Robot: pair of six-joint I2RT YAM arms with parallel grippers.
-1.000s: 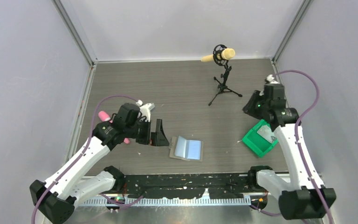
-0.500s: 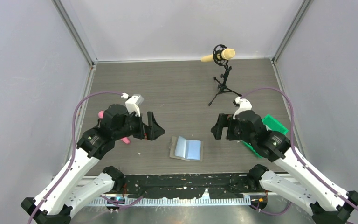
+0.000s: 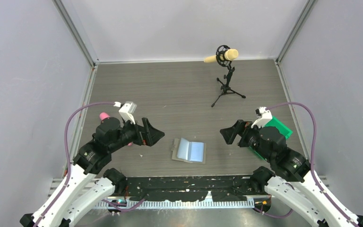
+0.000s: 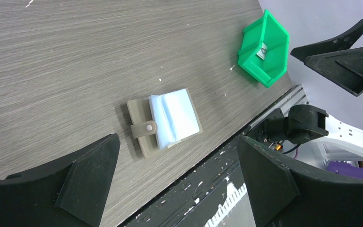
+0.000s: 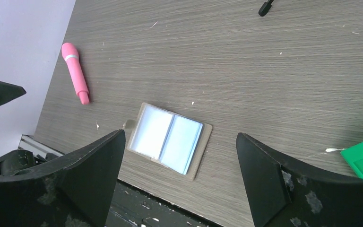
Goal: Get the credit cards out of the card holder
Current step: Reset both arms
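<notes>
Your card holder (image 3: 189, 151) lies open and flat on the bench (image 3: 179, 94) near the front edge, its blue inside facing up, between the two arms. The left jaws and right jaws both stand spread wide and grasp nothing. Each hangs above the bench to one side of the holder, apart from it. The green bin (image 3: 280, 125) sits at the right, partly hidden by the right arm. A small pale thing (image 4: 263, 49) lies in it, too small to tell whether it is a card. A pink marker (image 5: 75, 71) lies at the left.
</notes>
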